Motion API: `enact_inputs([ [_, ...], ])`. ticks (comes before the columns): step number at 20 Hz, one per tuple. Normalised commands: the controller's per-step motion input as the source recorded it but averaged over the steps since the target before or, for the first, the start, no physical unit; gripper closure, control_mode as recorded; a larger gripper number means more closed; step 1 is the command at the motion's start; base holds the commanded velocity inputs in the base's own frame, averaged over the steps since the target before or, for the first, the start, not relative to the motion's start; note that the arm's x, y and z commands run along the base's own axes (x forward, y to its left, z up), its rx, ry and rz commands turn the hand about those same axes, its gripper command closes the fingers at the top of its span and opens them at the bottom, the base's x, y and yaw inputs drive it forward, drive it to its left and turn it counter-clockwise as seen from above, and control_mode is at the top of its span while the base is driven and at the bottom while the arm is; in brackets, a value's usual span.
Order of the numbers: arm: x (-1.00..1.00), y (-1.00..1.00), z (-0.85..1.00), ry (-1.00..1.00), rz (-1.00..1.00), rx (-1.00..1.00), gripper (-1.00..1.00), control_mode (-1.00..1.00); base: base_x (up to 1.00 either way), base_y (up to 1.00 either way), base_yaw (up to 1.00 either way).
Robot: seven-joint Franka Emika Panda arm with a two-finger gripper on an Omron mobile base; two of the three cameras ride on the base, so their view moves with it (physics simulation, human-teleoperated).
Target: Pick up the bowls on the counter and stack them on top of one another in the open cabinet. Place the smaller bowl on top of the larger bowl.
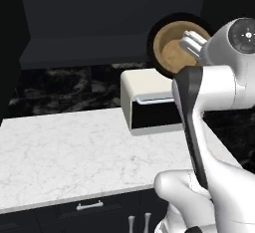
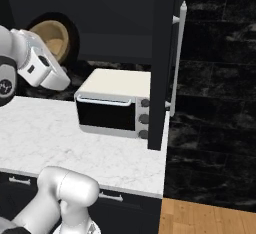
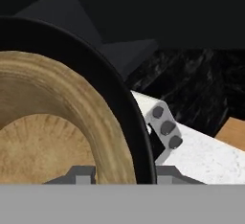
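The smaller tan bowl (image 1: 175, 49) sits nested inside the larger black bowl (image 1: 155, 32). Both are tipped on edge with their insides facing the base cameras. They hang in the air above the toaster oven, in front of the open cabinet (image 1: 84, 53). My gripper (image 1: 193, 44) reaches them from the right and is shut over their paired rims. In the hand view the tan bowl (image 3: 48, 137) and black bowl's rim (image 3: 122, 103) run down between my fingertips (image 3: 82, 174). The right base view has the tan bowl (image 2: 50, 38) behind my hand. The counter (image 1: 74, 147) lies bare below.
A cream toaster oven (image 1: 149, 102) stands at the counter's back right, directly under the bowls, also seen as the toaster oven (image 2: 117, 103). A tall dark cabinet side panel (image 2: 162, 63) rises right of it. Dark marble backsplash lines the wall. Drawers with silver handles (image 1: 89, 206) sit below.
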Motion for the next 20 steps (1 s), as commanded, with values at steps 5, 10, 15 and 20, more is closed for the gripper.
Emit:
enact_inputs([
  [5, 0.86, 0.56, 0.11, 0.08, 0.0, -0.13, 1.0, -1.0, 0.0, 0.0, 0.0],
  [10, 0.49, 0.42, 0.03, 0.13, 0.0, -0.22, 1.0, -1.0, 0.0, 0.0, 0.0],
  [15, 0.28, 0.09, 0.0, -0.08, 0.03, -0.06, 1.0, -1.0, 0.0, 0.0, 0.0],
  [20, 0.52, 0.12, 0.0, -0.06, 0.08, -0.02, 1.0, -1.0, 0.0, 0.0, 0.0],
])
